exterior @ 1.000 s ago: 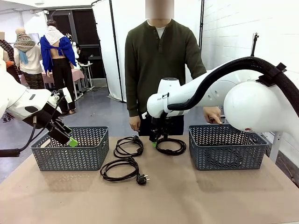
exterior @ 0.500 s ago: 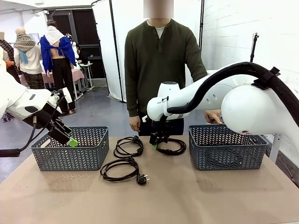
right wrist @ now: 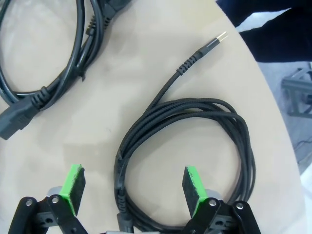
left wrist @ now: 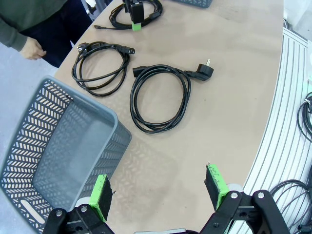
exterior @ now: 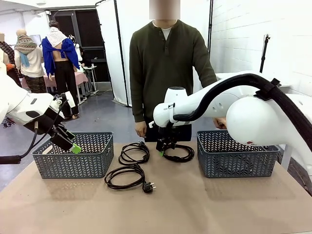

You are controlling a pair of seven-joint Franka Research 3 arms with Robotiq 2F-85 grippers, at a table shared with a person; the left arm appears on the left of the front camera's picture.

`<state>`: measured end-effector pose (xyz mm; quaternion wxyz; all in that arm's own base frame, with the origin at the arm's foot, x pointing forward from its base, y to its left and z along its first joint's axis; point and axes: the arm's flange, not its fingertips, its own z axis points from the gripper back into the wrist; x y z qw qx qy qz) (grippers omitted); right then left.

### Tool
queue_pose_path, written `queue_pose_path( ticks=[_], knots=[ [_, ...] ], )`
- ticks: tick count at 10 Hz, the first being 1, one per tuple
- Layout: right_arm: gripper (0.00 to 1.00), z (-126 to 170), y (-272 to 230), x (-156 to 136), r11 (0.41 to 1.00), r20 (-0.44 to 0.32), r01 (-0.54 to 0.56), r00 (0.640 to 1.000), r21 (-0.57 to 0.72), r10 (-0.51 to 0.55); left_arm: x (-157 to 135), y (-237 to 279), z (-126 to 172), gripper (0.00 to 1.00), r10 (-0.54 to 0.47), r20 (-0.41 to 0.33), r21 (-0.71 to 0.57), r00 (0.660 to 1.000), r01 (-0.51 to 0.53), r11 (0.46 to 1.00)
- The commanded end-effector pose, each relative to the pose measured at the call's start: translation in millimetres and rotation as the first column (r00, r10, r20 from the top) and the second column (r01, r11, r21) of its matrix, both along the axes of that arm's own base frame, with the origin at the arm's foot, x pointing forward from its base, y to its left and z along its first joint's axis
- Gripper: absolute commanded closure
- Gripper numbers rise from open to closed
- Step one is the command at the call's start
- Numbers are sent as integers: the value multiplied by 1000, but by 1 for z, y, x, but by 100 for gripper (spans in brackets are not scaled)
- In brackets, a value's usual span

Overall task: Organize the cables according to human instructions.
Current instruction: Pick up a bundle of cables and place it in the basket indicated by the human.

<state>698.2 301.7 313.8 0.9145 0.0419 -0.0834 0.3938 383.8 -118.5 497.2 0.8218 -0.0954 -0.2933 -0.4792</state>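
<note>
Three black cables lie coiled on the brown table. One cable point(exterior: 178, 160) lies by the right basket, and my right gripper point(exterior: 162, 148) hangs open just above its left edge. In the right wrist view this braided coil point(right wrist: 204, 103) lies between and beyond the open green pads point(right wrist: 193, 186), its pin plug pointing away. A second cable point(exterior: 135, 158) lies at the table's middle, a third cable point(exterior: 132, 169) nearer me, its plug to the right. My left gripper point(exterior: 73, 146) hovers open over the left basket point(exterior: 73, 161). The human point(exterior: 165, 68) stands at the far side.
A second grey basket point(exterior: 237, 156) stands at the right; the person's hand point(exterior: 222, 122) is at its far rim, partly behind my right arm. The left wrist view shows the left basket point(left wrist: 58, 161) below, the two nearer cables point(left wrist: 185, 92) point(left wrist: 114, 47), and the table's rounded edge.
My right arm has sunk slightly and its elbow has shifted left, with the gripper staying open over the right cable. The left arm and the cables have not moved.
</note>
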Motion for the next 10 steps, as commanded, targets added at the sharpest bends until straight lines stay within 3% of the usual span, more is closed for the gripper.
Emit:
queue_pose_path(
  ticks=[1, 10],
  knots=[
    [0, 0, 5, 13, 998, 4, 27, 1000, -56, -27, 2, 4, -2, 0, -21, -3, -16, 1000, 21, 1000],
    [0, -16, 0, 19, 997, 3, 36, 999, -72, -36, 2, 4, -2, 0, -21, -3, -16, 1000, 21, 1000]
  ],
)
